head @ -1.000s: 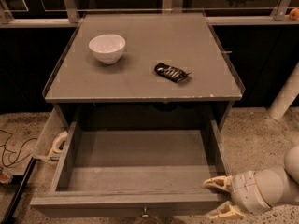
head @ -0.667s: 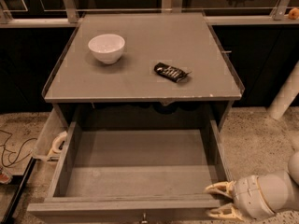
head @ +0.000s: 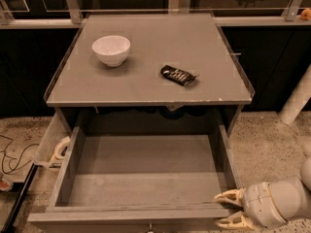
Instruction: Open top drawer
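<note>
The top drawer point(head: 146, 171) of the grey cabinet stands pulled far out toward me, its deep grey interior bare. Its front panel point(head: 121, 219) runs along the bottom edge of the view, with the small metal knob point(head: 150, 226) just showing at centre. My gripper point(head: 228, 208) is at the drawer's front right corner, its two pale fingers point(head: 229, 196) spread apart, one above and one below, holding nothing. The arm comes in from the lower right.
The cabinet top point(head: 194, 47) holds a white bowl point(head: 111, 49) at the left and a dark snack packet point(head: 177, 74) near the middle. A light panel with a handle point(head: 53, 147) juts out on the cabinet's left. Cables point(head: 12, 157) lie on the floor at left. A white post point(head: 296, 103) stands at right.
The drawer has slid further out toward me, its front panel now at the view's bottom edge. My gripper has stayed at the right front corner.
</note>
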Robot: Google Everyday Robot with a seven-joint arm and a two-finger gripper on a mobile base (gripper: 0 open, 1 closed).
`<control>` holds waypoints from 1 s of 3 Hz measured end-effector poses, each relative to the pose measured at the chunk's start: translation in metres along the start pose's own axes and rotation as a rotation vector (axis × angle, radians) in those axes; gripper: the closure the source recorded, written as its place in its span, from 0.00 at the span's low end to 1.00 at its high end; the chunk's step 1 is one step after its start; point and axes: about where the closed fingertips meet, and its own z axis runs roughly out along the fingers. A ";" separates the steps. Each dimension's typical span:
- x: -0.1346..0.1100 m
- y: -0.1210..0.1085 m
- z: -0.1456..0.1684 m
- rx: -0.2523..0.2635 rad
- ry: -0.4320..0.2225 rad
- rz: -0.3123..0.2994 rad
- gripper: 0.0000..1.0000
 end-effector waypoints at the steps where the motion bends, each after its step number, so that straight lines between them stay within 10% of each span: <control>1: 0.000 0.000 0.000 0.000 0.000 0.000 0.32; 3: 0.000 0.000 0.000 0.000 0.000 0.000 0.00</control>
